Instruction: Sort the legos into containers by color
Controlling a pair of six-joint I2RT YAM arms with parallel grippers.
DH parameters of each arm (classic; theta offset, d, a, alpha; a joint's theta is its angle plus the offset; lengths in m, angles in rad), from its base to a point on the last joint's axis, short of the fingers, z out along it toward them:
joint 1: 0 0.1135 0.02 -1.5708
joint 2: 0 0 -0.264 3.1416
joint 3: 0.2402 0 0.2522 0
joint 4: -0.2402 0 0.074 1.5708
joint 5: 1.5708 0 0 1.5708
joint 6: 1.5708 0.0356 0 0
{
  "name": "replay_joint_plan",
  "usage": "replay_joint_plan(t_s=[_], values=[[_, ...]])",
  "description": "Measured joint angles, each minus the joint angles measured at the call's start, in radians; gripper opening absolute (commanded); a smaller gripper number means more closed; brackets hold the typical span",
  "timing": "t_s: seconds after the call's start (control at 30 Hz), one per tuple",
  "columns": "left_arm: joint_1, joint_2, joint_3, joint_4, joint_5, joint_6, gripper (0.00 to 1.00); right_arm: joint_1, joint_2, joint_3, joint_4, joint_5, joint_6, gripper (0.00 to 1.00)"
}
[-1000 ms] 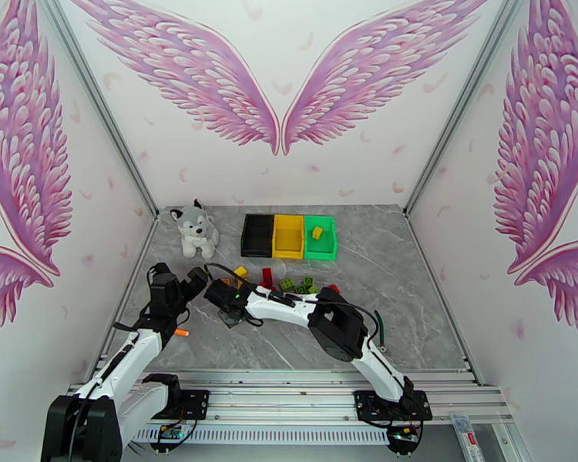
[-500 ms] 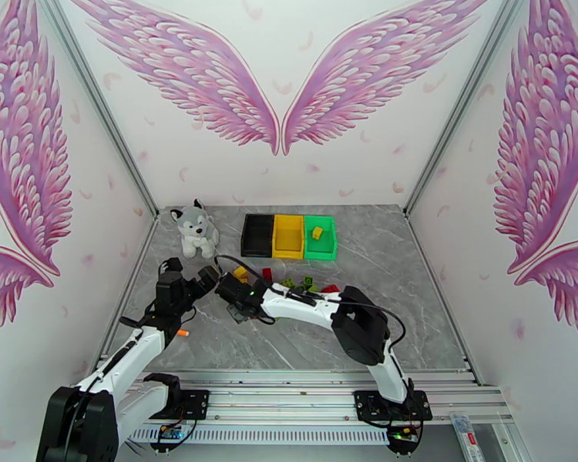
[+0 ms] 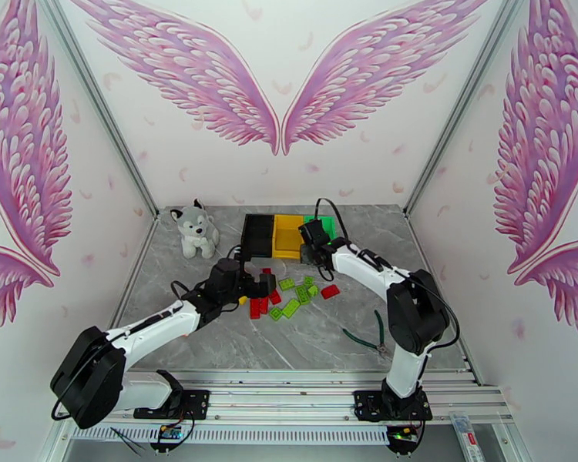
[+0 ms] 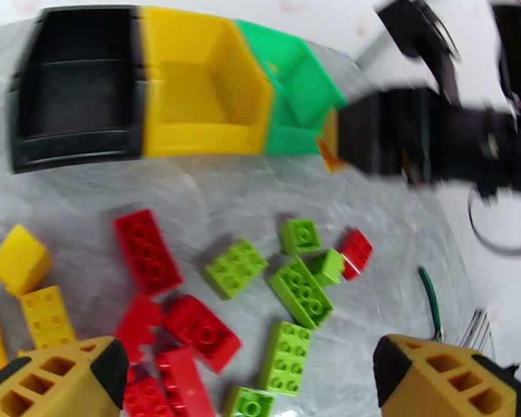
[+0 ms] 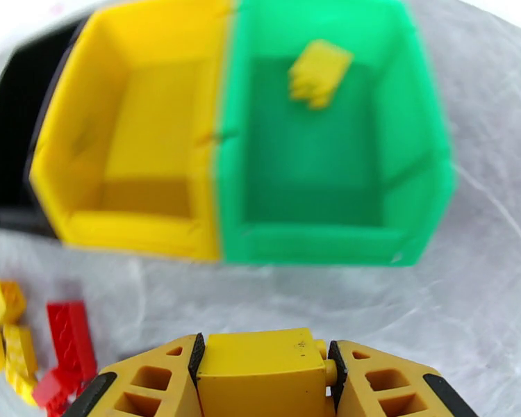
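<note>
Red, yellow and light green legos point(image 3: 289, 296) lie in a loose pile in front of the three containers. Side by side stand the black bin point(image 3: 256, 235), yellow bin point(image 3: 287, 235) and green bin point(image 3: 331, 227). My right gripper point(image 3: 313, 251) hovers at the green bin's point(image 5: 323, 147) front edge, shut on a yellow brick point(image 5: 260, 373). Another yellow brick point(image 5: 319, 72) lies inside that bin, beside the yellow bin point(image 5: 139, 133). My left gripper point(image 3: 258, 288) stands open over the pile's left side, its fingers point(image 4: 66, 373) spread above red bricks point(image 4: 146, 250) and green bricks point(image 4: 236, 267).
A plush husky point(image 3: 194, 230) sits at the back left. A green-handled tool point(image 3: 370, 333) lies on the table near the right arm's base, also visible past the pile point(image 4: 431, 300). Aluminium posts and walls close in the table's sides.
My right arm has swung from the table's left-centre to the green bin's front, carrying the yellow brick. My left arm has moved right and forward from the left side to over the pile.
</note>
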Motion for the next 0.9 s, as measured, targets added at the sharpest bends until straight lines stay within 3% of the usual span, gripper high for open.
replay_joint_plan(t_s=[0.2, 0.4, 0.67, 0.9], values=[[-0.038, 0.009, 0.017, -0.029, -0.035, 0.056, 0.99, -0.029, 0.144, 0.267, -0.025, 0.05, 0.023, 0.37], [-0.04, 0.005, 0.019, -0.058, -0.088, 0.085, 0.99, -0.054, 0.246, 0.43, -0.088, 0.094, 0.027, 0.42], [-0.036, -0.022, 0.019, -0.075, -0.162, 0.09, 0.99, -0.081, 0.283, 0.49, -0.15, 0.106, 0.015, 0.66], [0.004, -0.029, 0.018, -0.089, -0.201, 0.079, 0.99, -0.079, 0.256, 0.435, -0.144, 0.099, -0.008, 0.69]])
